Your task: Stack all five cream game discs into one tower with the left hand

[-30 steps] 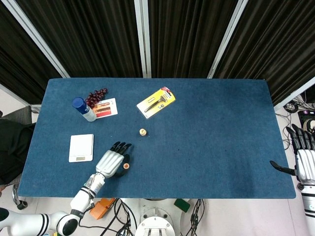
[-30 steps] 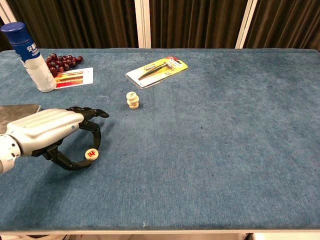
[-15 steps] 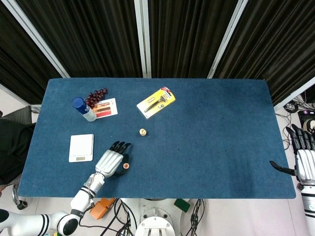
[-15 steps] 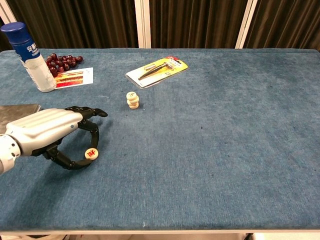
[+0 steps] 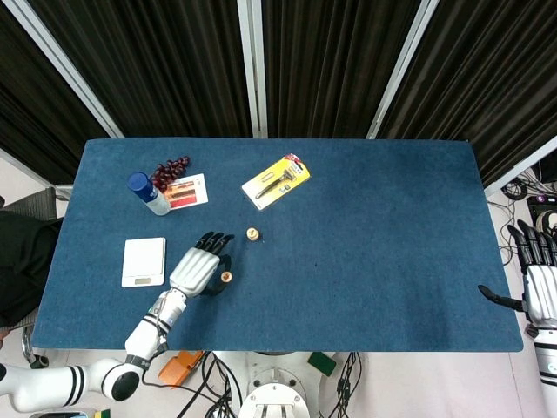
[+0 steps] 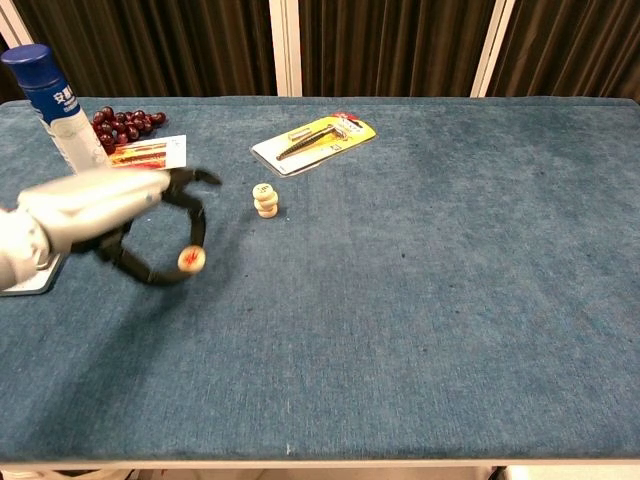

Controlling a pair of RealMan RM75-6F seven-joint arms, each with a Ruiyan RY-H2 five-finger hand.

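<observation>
Lifted off the counter (image 6: 420, 330) since a second ago, the disc (image 6: 191, 260) is pinched edgewise by the left hand (image 6: 100, 215) fingers (image 6: 192, 225). Small, light and smooth, it looks easily dropped, so the rim grip is best kept while nearing the tower (image 6: 264, 200).

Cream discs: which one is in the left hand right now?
The lone disc with the red mark, pinched in the left hand. The others sit stacked in the small tower by the razor pack.
</observation>
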